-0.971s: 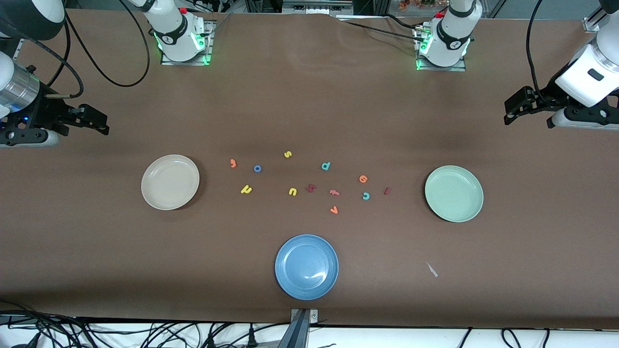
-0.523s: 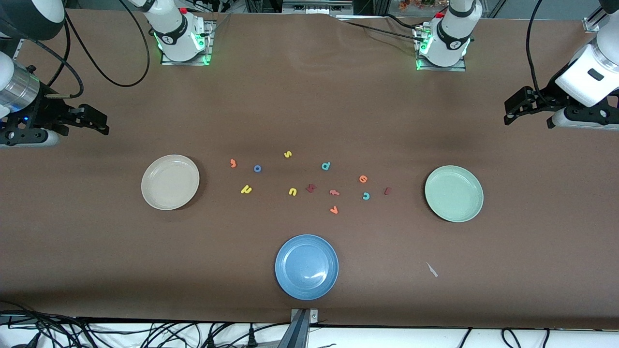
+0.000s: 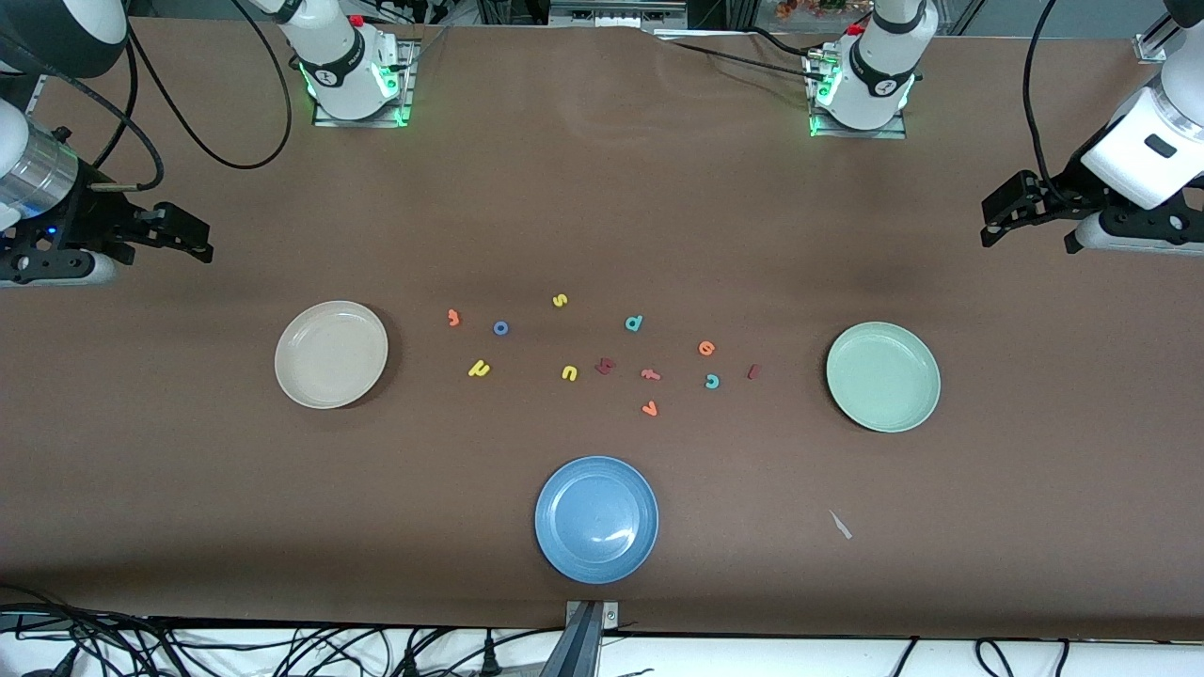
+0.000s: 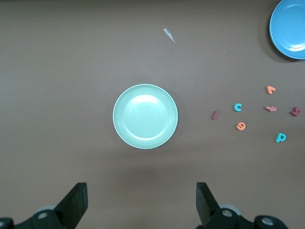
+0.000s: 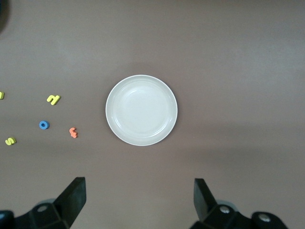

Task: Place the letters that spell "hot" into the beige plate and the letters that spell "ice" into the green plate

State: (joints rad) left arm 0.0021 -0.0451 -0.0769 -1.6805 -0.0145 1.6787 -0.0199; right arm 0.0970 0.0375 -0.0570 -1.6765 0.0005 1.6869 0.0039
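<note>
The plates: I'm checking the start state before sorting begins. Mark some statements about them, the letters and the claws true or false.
1. The beige plate holds no letters. True.
2. The blue o lies in the green plate. False: it lies on the table, nearer the beige plate.
3. Both claws are open. True: left claw, right claw.
4. The teal c sits in the blue plate. False: it is on the table.
5. The left claw grips the red i. False: it holds nothing.
</note>
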